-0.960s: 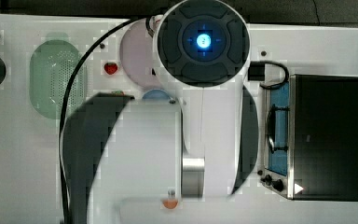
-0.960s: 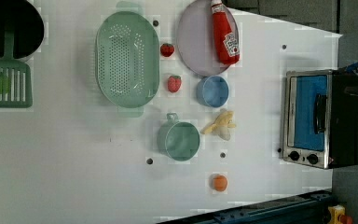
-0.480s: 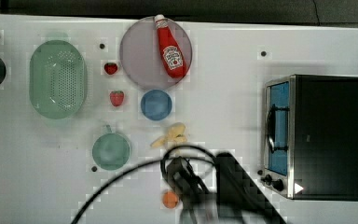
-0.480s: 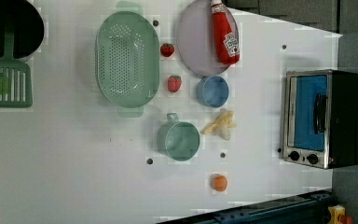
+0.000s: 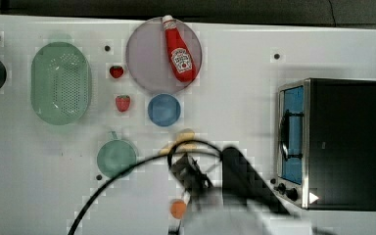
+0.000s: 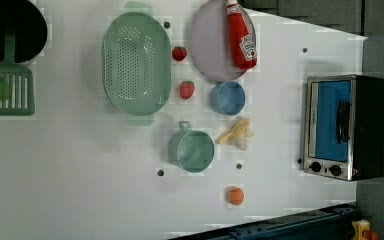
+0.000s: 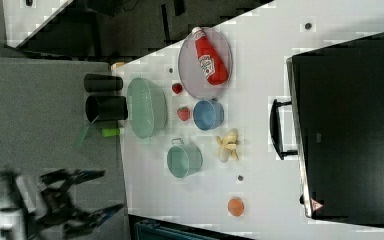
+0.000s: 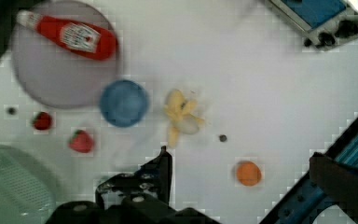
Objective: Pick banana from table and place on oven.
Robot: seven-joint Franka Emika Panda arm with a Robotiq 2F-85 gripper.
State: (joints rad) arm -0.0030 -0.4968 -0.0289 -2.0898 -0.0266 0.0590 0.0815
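- Gripper (image 7: 96,194): in the right view you see its two dark fingers spread apart with nothing between them, hanging off the table's edge toward 8 o'clock of the banana. In the top view the gripper (image 5: 192,172) is blurred and sits near the banana, at its 6 o'clock.
- Cable (image 5: 127,171): black; in the top view it loops across the banana.
- Banana (image 6: 237,134): it lies on the table (image 6: 80,165). In the left view its long axis runs along the 8-to-2 o'clock line, narrow end toward 8. It is between 5 and 6 o'clock of the blue bowl (image 6: 228,97) and 2 o'clock of the green cup (image 6: 192,150), touching neither.
- Orange fruit (image 6: 235,195): at 6 o'clock of the banana, near the table's lower edge in the left view.
- Oven (image 6: 347,127): at 3 o'clock of the banana, glass door and handle facing it. You have a strip of bare white tabletop between them. A small triangle mark sits at its front corner; no writing can be read.
- Ketchup bottle (image 6: 241,36): red, lying on the grey plate (image 6: 207,45). Its white label is too blurred to read.
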